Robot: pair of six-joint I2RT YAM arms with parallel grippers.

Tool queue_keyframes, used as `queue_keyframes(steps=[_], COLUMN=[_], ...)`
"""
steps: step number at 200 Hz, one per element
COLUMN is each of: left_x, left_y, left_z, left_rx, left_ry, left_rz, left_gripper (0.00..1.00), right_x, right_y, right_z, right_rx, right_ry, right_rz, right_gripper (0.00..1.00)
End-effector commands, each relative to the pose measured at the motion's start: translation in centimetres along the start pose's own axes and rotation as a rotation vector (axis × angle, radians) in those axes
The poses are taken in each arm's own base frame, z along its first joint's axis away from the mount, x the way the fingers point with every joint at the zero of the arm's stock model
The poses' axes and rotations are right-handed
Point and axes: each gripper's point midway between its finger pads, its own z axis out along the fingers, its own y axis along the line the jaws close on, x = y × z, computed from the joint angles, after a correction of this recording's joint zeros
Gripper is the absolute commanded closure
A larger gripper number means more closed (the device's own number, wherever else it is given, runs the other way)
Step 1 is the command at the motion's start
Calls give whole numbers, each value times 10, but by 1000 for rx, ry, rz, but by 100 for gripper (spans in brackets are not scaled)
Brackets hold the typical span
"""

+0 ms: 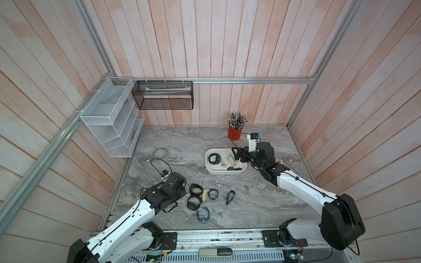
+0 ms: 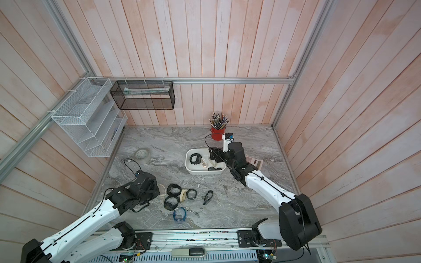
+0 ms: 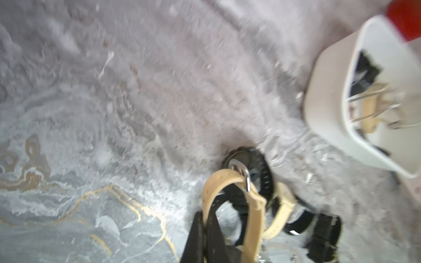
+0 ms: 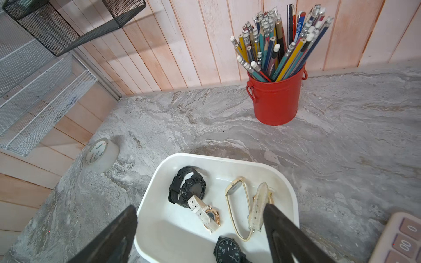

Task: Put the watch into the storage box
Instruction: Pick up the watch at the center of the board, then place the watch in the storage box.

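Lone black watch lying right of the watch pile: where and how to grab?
Likely from straight above, jaws across the narrow, pinched end of the black looped-strap watch: it lies flattened and alone on the grey marble tabletop.

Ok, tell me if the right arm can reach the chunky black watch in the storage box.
Probably yes: the right pincer hangs open over the storage box, and the chunky black watch lies exposed, only a white watch strap against its edge.
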Motion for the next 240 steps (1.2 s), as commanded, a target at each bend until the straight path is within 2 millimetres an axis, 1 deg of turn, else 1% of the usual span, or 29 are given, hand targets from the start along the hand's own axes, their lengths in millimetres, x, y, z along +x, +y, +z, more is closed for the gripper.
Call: queue_keyframes(steps=[1,10,22,35,63,81,98,112,131,145,165,193,220,240], left_x=[-40,-49,-55,-61,-76,-86,-91,-94,-97,-96,-93,-86,-80,-74], left_y=[-32,-41,-52,-68,-118,-145,-167,-180,-199,-210,-220,-234,-232,-230], left_z=[-13,-12,-8,-1,6,15,28,37,46,55,74,94,111,120], left_rx=[73,74,65,99,249,289,321,343,380,396,400,404,377,370], left_ry=[-105,-107,-98,-103,-127,-123,-122,-120,-116,-111,-88,-52,-33,-21], left_rz=[135,159,194,223,268,312,367,392,418,435,458,486,500,501], left_gripper=[100,100,100,100,100,100,100,100,100,100,100,100,100,100], right_x=[-9,-10,-11,-11,-13,-15,-13,-9,-10,-9,-11,-10,-7,-6], right_y=[-5,-6,-7,-12,-17,-19,-25,-31,-32,-34,-35,-43,-45,-46], right_z=[-5,-6,-7,-8,-9,-13,-16,-15,-16,-16,-17,-17,-17,-17], right_rx=[13,15,17,28,32,42,62,75,78,85,92,119,123,125], right_ry=[-41,-44,-50,-60,-55,-62,-78,-67,-61,-56,-64,-61,-57,-49], right_rz=[13,13,9,11,11,8,10,22,24,25,19,33,31,29], right_gripper=[11,11,11,11,11,11,11,11,11,11,11,11,11,11])
